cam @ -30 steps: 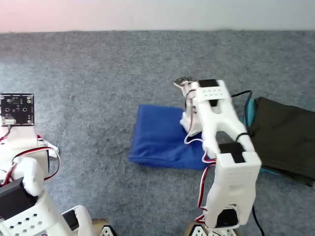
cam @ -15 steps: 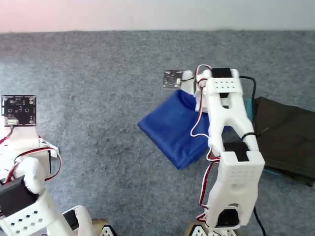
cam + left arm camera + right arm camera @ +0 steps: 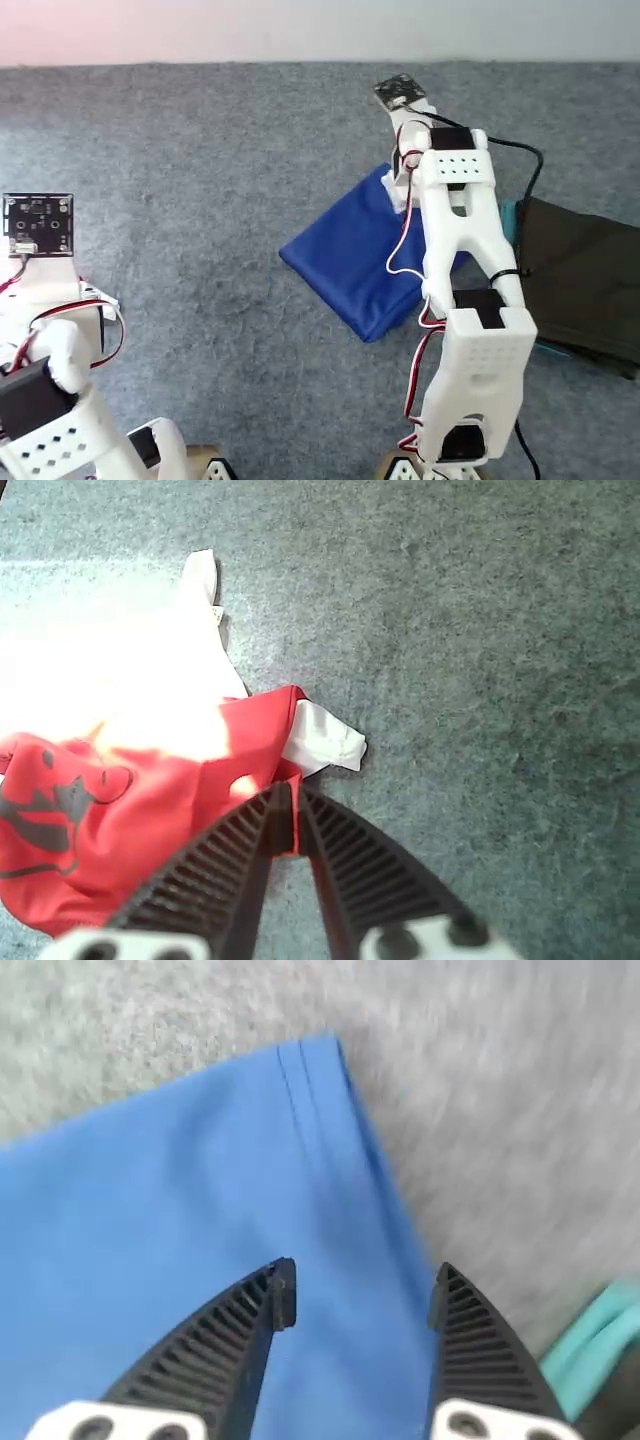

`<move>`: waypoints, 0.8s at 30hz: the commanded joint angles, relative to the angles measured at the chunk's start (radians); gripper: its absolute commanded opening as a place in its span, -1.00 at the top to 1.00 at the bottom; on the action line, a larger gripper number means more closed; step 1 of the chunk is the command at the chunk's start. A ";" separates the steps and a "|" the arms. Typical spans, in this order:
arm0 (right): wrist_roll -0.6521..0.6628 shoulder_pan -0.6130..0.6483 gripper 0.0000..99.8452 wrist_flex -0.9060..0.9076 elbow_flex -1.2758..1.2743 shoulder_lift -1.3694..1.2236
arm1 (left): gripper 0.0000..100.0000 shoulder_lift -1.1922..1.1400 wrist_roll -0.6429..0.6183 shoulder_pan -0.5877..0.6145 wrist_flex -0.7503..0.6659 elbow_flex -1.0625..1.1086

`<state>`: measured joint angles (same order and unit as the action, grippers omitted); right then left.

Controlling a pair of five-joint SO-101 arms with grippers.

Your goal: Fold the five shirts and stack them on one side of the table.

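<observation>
A folded blue shirt point(image 3: 355, 255) lies cornerwise in the middle of the grey table. My right arm point(image 3: 455, 230) stretches over its far right corner. In the right wrist view my right gripper point(image 3: 365, 1288) stands open just above the blue shirt point(image 3: 170, 1220), near its hemmed edge, with nothing between the fingers. A folded dark shirt point(image 3: 580, 280) rests on a teal one point(image 3: 508, 225) at the right. In the left wrist view my left gripper point(image 3: 290, 805) is shut, hanging over the edge of a crumpled red shirt point(image 3: 100, 820) that lies partly on a white shirt point(image 3: 130, 650).
The left arm point(image 3: 45, 380) stands at the near left corner with its camera board point(image 3: 37, 222) raised. Bare grey carpet point(image 3: 170, 170) spreads over the left and far part of the table. A pale wall runs along the back edge.
The blue shirt was swung round from square-on to cornerwise, nearer the dark stack, and now lies still. The right wrist has moved farther back. The left arm has not moved.
</observation>
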<state>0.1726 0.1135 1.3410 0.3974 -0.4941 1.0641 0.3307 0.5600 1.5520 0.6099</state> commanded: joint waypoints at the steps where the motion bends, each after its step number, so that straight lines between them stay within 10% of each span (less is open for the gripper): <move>1: -0.273 0.042 0.55 0.174 0.046 0.107 | 0.97 0.011 0.005 0.003 -0.014 -0.010; 9: -0.637 0.139 0.52 0.335 0.043 0.125 | 0.97 0.011 0.003 0.003 -0.012 -0.008; 14: -0.836 0.179 0.10 0.332 0.040 0.124 | 0.97 0.011 0.003 0.005 -0.012 -0.008; 24: -0.982 0.136 -0.01 0.104 -0.020 0.002 | 0.97 0.012 0.003 0.006 -0.011 -0.010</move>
<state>-0.7802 0.2639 1.4853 0.3821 -0.4741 1.0641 0.3307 0.5585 1.5520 0.6099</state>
